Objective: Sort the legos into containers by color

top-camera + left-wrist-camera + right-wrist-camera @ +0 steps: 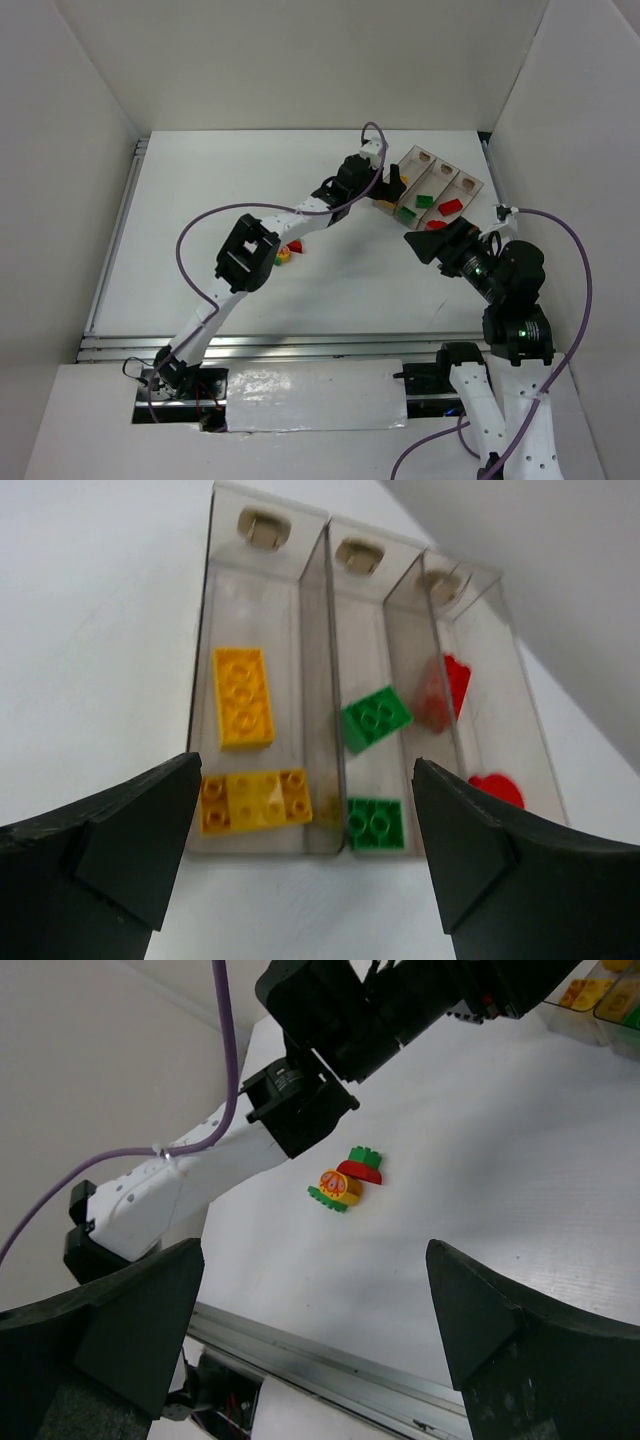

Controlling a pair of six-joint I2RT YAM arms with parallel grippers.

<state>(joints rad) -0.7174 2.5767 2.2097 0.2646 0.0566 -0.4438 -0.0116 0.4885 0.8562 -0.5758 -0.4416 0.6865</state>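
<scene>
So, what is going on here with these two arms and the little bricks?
Toy bricks are being sorted by colour into a three-compartment tray. Yellow bricks lie in one outer compartment, green bricks in the middle, red bricks in the other. The left gripper hangs open and empty at the tray. The right gripper, also open, faces a small cluster lying on the table.

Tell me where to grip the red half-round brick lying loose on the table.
Come from straight above and pinch the red half-round brick across its flat faces, not the curved rim, which would likely slip. A green brick and an orange piece crowd it, so side approaches look blocked.
</scene>
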